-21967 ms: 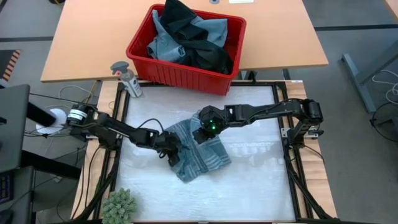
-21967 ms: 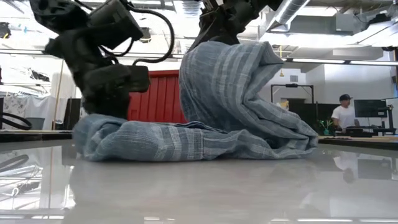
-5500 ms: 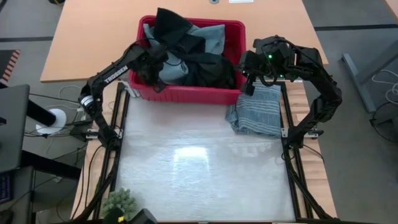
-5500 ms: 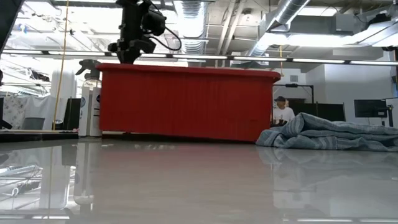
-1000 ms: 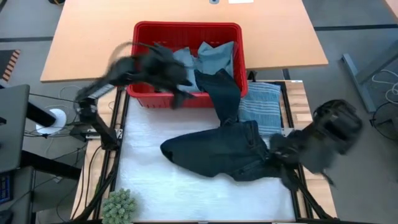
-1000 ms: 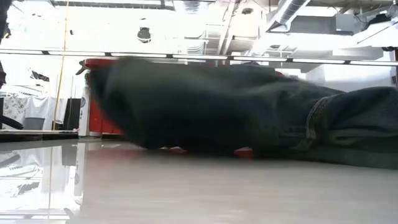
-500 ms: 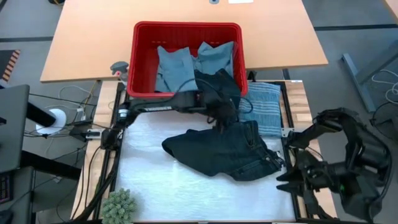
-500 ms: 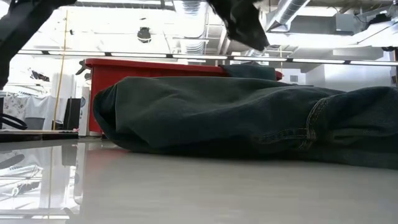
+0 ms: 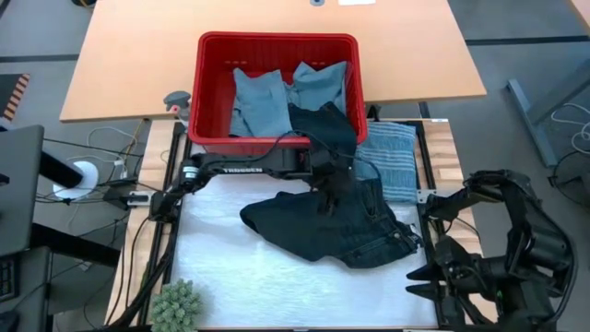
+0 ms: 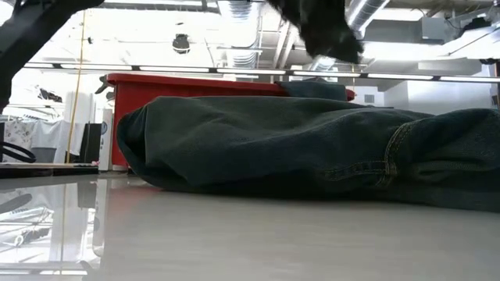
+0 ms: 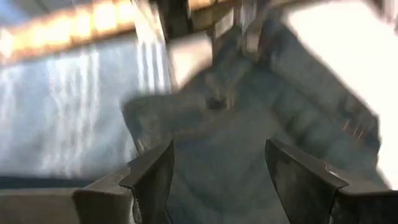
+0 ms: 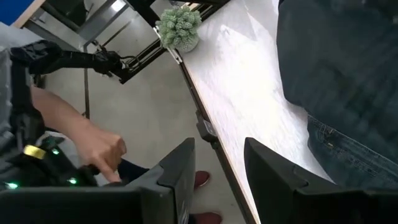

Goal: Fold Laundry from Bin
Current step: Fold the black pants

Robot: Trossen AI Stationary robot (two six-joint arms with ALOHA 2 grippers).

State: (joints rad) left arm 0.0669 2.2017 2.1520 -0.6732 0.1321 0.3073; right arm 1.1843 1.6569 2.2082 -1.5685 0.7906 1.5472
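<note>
Left hand [image 9: 329,189] spread open above dark jeans [image 9: 323,221] on counter [image 9: 221,277] beside bin [image 9: 207,88], best lowered onto leg part for clean grip; right hand [image 12: 217,165] off counter's corner, parted, grasping nothing.

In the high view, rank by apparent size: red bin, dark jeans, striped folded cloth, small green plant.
1. Red rectangular plastic bin and dark denim jeans: alike, unranked.
2. Grey-blue striped folded cloth.
3. Small green spiky plant.
</note>
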